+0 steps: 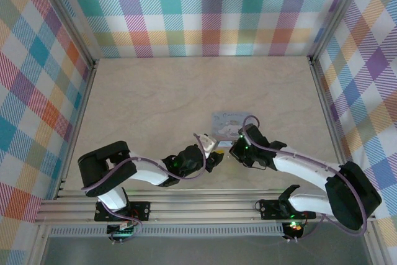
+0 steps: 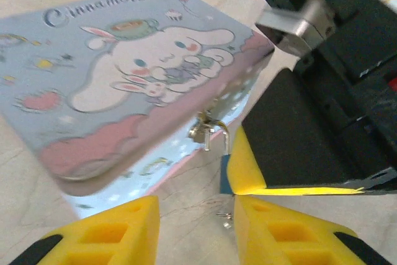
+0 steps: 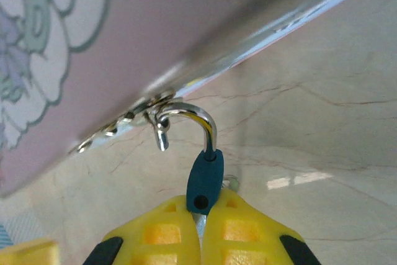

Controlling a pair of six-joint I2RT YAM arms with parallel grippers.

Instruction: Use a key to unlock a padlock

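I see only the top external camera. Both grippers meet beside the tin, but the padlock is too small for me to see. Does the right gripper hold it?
Observer: Yes. In the right wrist view the right gripper is shut on the blue body of the padlock.
Operator: Is the shackle closed?
Observer: No. The shackle is open: its free end is out of the body, just under the edge of the tin.
Operator: And the left gripper?
Observer: In the left wrist view the left gripper has its yellow fingers apart and holds nothing.
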